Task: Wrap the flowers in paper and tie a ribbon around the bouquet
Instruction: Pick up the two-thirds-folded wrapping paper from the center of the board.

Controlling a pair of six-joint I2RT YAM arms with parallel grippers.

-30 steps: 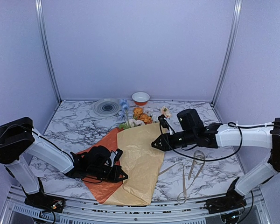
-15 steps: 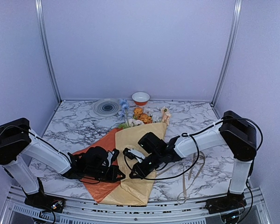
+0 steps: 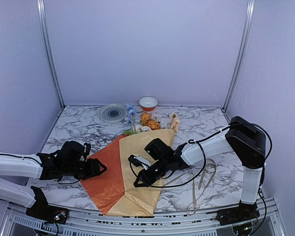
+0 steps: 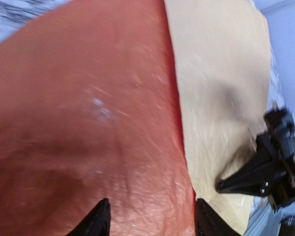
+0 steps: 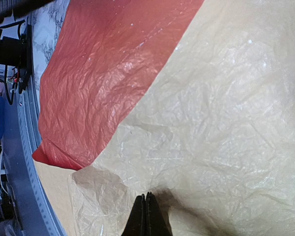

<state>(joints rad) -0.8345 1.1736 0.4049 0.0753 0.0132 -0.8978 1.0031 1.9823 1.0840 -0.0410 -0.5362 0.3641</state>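
Nearest the arm bases, the paper (image 3: 119, 183) is lying flat on the marble counter (image 3: 78, 135), its pointed near corner reaching almost to the front edge. The sheet is showing two faces: an orange part on the left and a tan-yellow flap folded over on the right, the two meeting along a straight slanting line.

The right end effector (image 3: 136, 184) is reaching across from the right and is sitting low on the near part of the tan-yellow flap. In the right wrist view its fingertips (image 5: 146, 209) are pressed together with no gap, their points down at the crinkled surface over a dark shadow; whether they are pinching a crease cannot be told.

To the left, the left end effector (image 3: 101, 168) is lying low at the orange part's left edge, with its arm stretched out along the counter. In the left wrist view its two fingers (image 4: 99, 220) are standing well apart, with orange paper spread beyond them and nothing between them.

On the right of the paper, apart from it, the ribbon (image 3: 194, 194) is lying loose on the counter in long pale loops, under the right arm.

Farther back, the flowers (image 3: 146, 121) are poking out past the paper's far edge, with orange, cream, blue and pale pink heads showing and the stalks hidden under the flap.

At the back wall, a grey plate (image 3: 112, 113) and a small orange-and-white bowl (image 3: 148, 103) are sitting side by side.
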